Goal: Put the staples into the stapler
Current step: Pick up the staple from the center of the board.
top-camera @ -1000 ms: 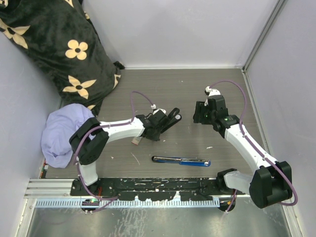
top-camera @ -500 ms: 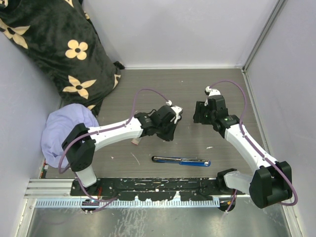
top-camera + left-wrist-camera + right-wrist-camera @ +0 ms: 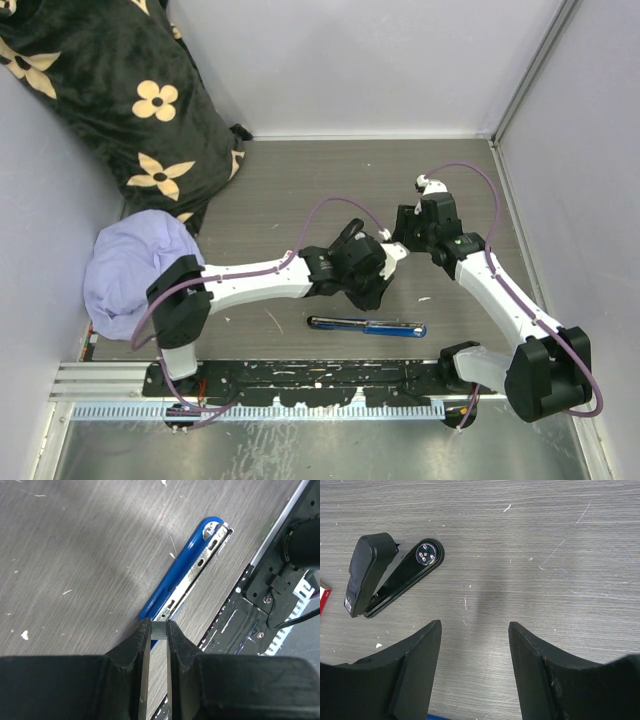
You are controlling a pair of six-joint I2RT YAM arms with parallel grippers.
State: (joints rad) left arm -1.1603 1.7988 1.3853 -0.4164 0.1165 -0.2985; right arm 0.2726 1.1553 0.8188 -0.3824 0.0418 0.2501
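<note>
The left gripper [image 3: 158, 623] has its jaws nearly closed on a short strip of staples [image 3: 159, 631], held well above the table, just behind the middle of the blue stapler [image 3: 186, 580]. That stapler lies opened flat by the near edge of the tabletop [image 3: 60, 555], its metal channel showing. The strip looks light and brittle and would likely snap if bent, so a gentle pinch on its flat sides suits it. The right gripper [image 3: 475, 625] hangs open and empty near the black stapler [image 3: 385, 575].
</note>
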